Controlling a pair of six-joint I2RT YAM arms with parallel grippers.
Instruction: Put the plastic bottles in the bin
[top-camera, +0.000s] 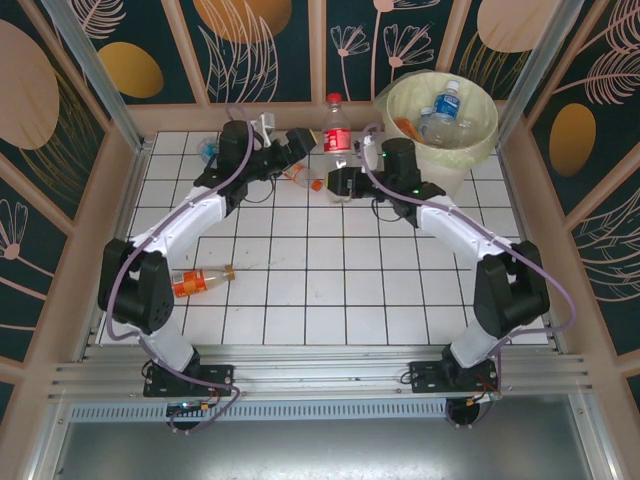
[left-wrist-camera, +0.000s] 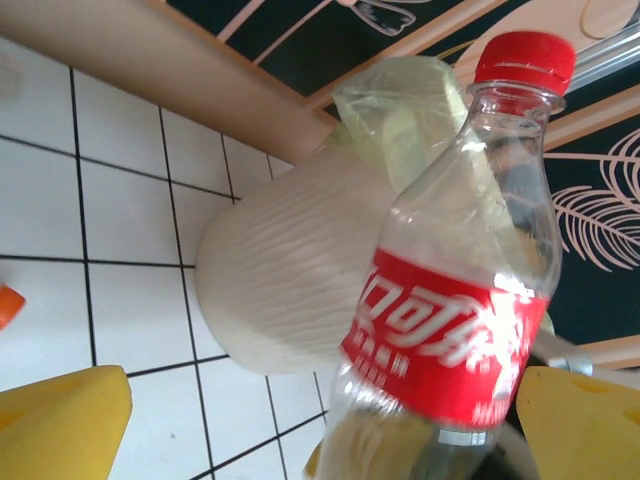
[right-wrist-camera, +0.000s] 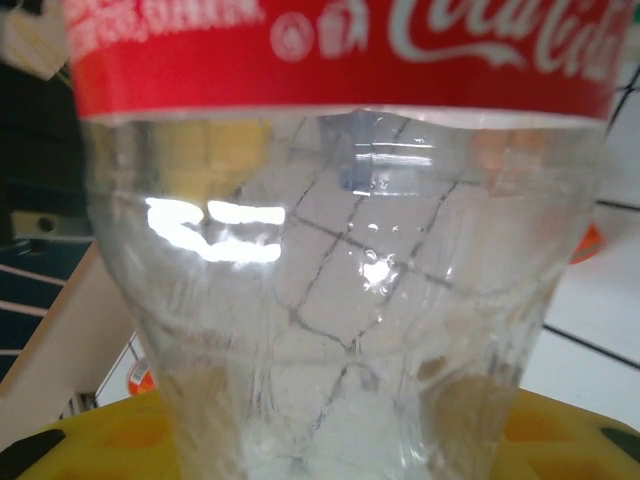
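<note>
**Red-label bottle (top-camera: 337, 128) upright in the right gripper (top-camera: 345, 183), bin (top-camera: 452, 160) beyond it to the right**

Nearest the arm bases, an orange-label bottle (top-camera: 200, 281) lies on its side on the tiled table (top-camera: 330, 290), close by the left arm and untouched. Farther back, the red-label bottle stands cap up, its long axis vertical. The right gripper looks clamped on its lower body. The left gripper (top-camera: 298, 140) sits just beside it with jaws spread wide, yellow fingers (left-wrist-camera: 60, 420) clear of the plastic (so the right arm alone seems to carry it). Farthest off, in the back right corner, is the bin, a blue-label bottle (top-camera: 447, 103) already inside. From the held bottle the bin lies rightward and slightly back, on the right arm's side. I'd judge that the next move is a short swing that way, with the bottle's base lifted over the rim.
</note>
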